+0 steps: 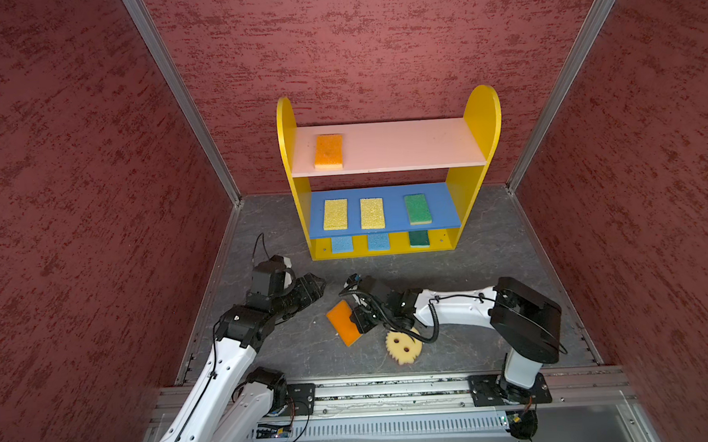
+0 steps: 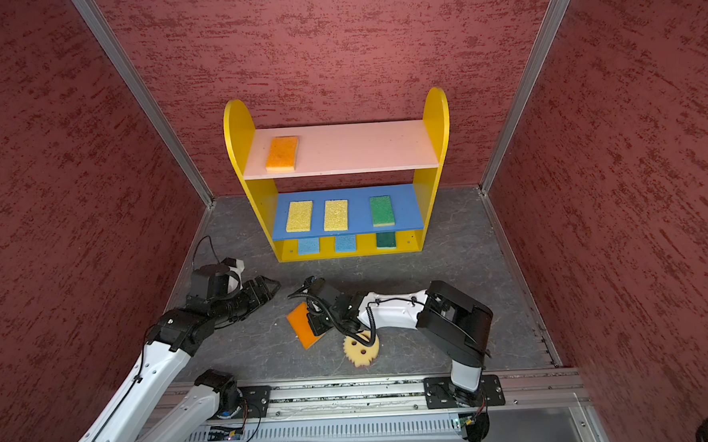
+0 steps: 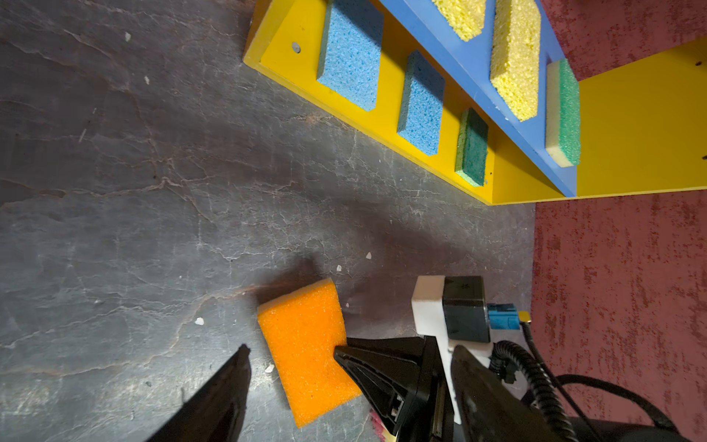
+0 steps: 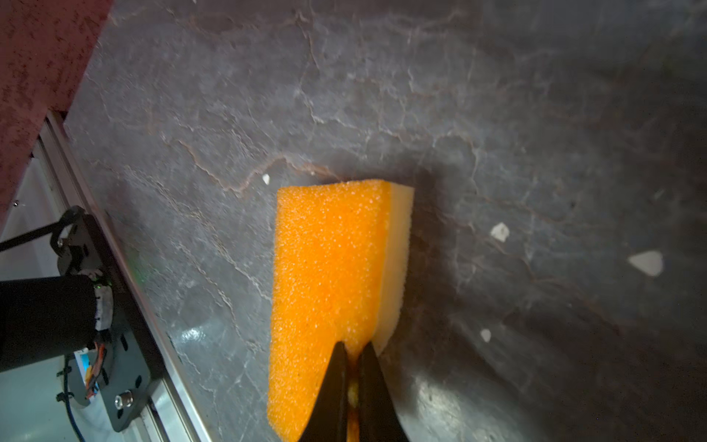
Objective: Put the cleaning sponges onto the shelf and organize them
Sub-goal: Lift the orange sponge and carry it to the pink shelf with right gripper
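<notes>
On the dark floor in front of the shelf (image 1: 476, 116) my right gripper (image 1: 359, 319) is shut on the edge of an orange sponge (image 1: 340, 319). The right wrist view shows the jaws (image 4: 354, 348) pinching this sponge (image 4: 325, 268), which tilts and shows its pale side. My left gripper (image 1: 318, 284) hangs open just left of it, holding nothing. A round yellow sponge (image 1: 402, 346) lies beside the right arm. The pink board carries an orange sponge (image 1: 328, 150). The blue board holds two yellow sponges (image 1: 335, 214) and a green one (image 1: 418, 209). Two blue sponges (image 1: 342, 244) and a dark green one (image 1: 419, 238) lie on the base.
Red textured walls (image 1: 93, 202) close in the left, right and back, with the shelf against the back wall. An aluminium rail (image 1: 394, 390) carrying both arm bases runs along the front. Small white crumbs (image 4: 646, 262) dot the floor.
</notes>
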{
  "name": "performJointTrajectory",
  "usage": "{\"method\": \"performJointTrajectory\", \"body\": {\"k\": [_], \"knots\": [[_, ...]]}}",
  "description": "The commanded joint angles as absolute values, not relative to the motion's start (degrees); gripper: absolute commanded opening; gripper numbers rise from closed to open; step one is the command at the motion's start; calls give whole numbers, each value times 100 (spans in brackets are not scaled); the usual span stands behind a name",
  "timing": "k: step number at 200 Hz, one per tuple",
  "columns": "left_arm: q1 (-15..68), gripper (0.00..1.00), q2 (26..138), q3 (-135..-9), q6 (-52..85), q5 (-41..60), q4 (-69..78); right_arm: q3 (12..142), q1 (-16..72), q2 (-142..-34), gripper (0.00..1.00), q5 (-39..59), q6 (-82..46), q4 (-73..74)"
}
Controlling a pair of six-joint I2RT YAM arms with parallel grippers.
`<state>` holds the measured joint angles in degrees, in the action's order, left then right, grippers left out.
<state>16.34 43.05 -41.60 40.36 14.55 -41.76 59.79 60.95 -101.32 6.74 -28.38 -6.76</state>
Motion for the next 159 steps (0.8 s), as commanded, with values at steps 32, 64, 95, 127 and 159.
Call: {"method": "performJointTrajectory", "body": {"k": [32, 64, 95, 127, 159], "knots": [[2220, 76, 3566, -4414, 3869, 1275, -3693, 7010, 5651, -9247, 0, -102, -2101, -2061], [2414, 76, 3636, -4595, 3746, 1159, -3691, 8048, 4977, -8915, 0, -214, -1965, -2830], [2582, 77, 3890, -4806, 3704, 1148, -3645, 9290, 4448, -8989, 0, -507, -1761, -3436], [2768, 77, 3938, -4932, 3648, 986, -3630, 10775, 4091, -9395, 0, -711, -1617, -4033], [2815, 78, 3883, -4913, 3618, 827, -3697, 12328, 3908, -9967, 0, -856, -1454, -4551]]}}
